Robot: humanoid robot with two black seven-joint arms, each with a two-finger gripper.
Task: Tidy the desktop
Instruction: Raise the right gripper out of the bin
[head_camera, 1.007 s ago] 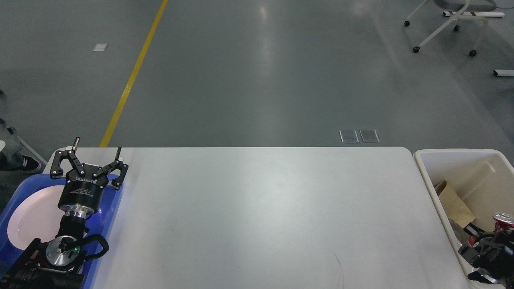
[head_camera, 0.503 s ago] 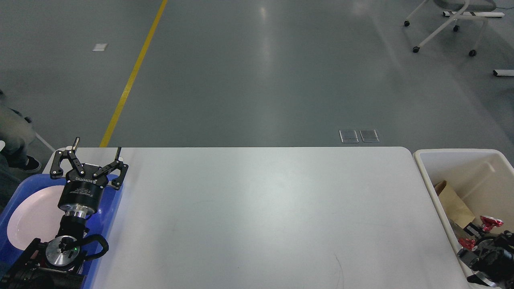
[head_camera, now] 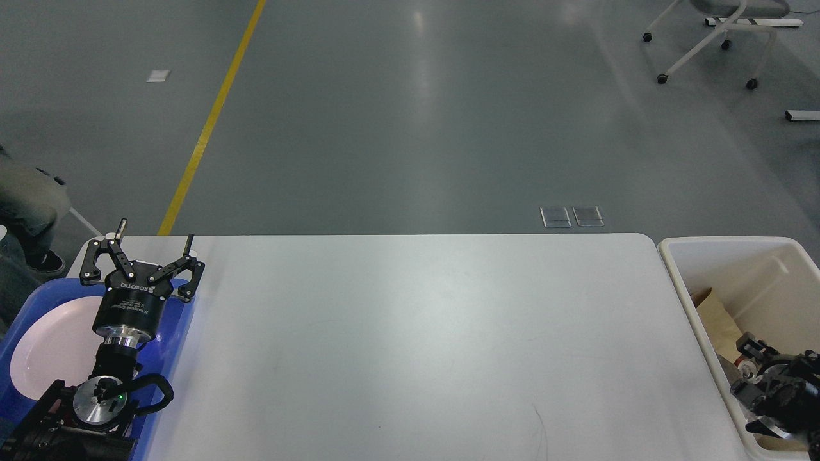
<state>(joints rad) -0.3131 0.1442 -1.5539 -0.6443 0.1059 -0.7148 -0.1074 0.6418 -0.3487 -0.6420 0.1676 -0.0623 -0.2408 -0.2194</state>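
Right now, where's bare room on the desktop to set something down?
The desktop is bare from the blue tray under the left gripper across to the bin. Crowded: the bin, holding paper and the right gripper.

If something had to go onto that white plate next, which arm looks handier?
The left. Its pincer hangs open over the blue tray holding the white plate. The right pincer is far across the desktop, down in the cream bin.

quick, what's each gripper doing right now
Left gripper: open, holding nothing, above the blue tray.
Right gripper: open, dark and low inside the cream bin.
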